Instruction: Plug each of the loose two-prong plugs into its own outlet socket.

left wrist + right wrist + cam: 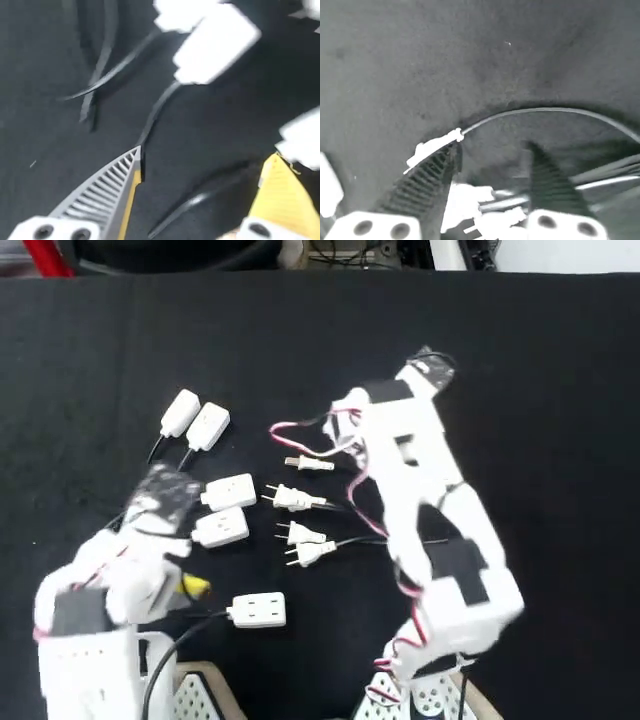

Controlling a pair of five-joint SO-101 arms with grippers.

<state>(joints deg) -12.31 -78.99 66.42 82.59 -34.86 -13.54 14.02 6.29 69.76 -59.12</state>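
while the left gripper [205, 152] and right gripper [492, 147] both stand released, four plugs [300, 533] lie mid table [560, 390], with sockets [228, 490] just beside them toward its left edge. the plugs are likely light and rigid, with springy cords [545, 110]; grasp the moulded body, not the prongs.

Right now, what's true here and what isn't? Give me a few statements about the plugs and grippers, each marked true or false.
1. Four plugs lie loose on the table. True.
2. The table is white. False: it is black.
3. The left gripper holds one of the sockets. False: it is open and empty.
4. The right gripper is open. True.
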